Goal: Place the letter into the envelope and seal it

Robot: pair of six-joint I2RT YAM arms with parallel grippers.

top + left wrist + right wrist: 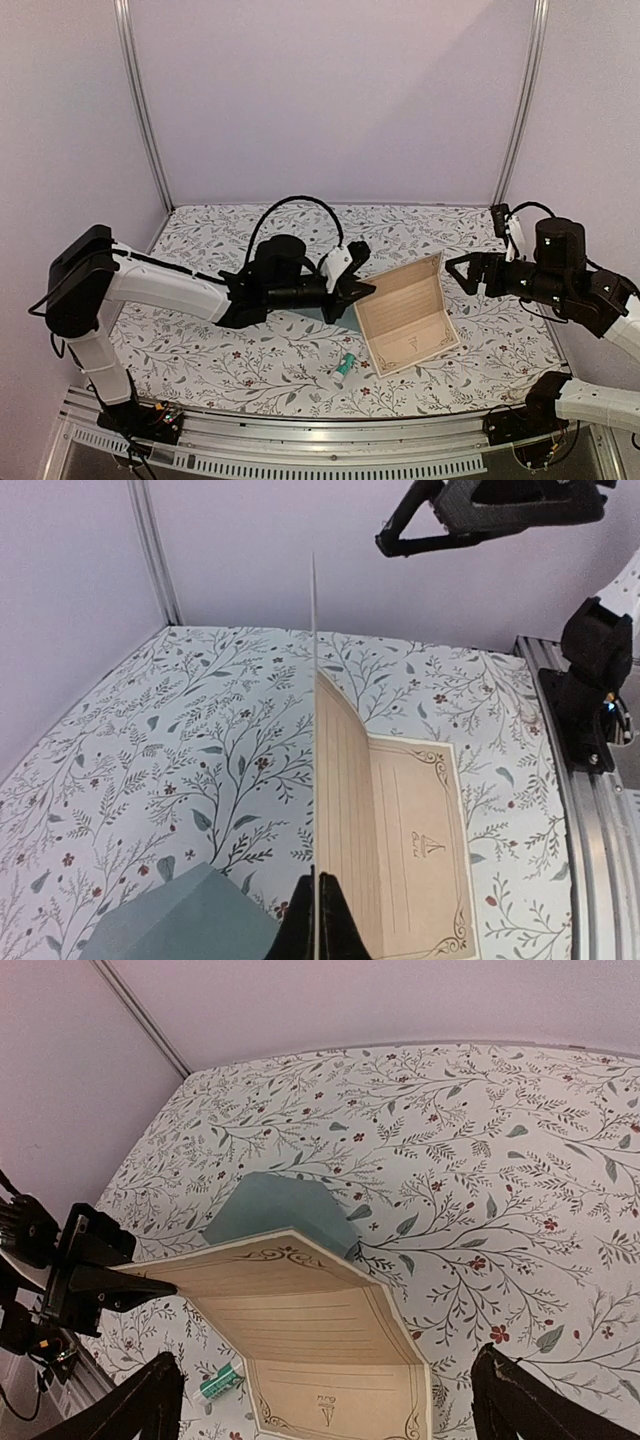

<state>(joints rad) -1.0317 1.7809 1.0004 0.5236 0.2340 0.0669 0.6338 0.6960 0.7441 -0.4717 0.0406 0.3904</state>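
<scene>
The floral table carries the letter, printed side up. Its emblem half lies flat and its ruled half is tilted up along the fold. The envelope lies flat just left of the letter, partly under the left gripper, which is clamped on the raised half's left edge. The right gripper hangs spread and empty to the letter's right. A glue stick lies near the letter's front corner.

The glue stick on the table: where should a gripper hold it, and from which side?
Probably across the middle of the glue stick, from above: it lies on its side, apart from the letter, with room on both sides.
</scene>
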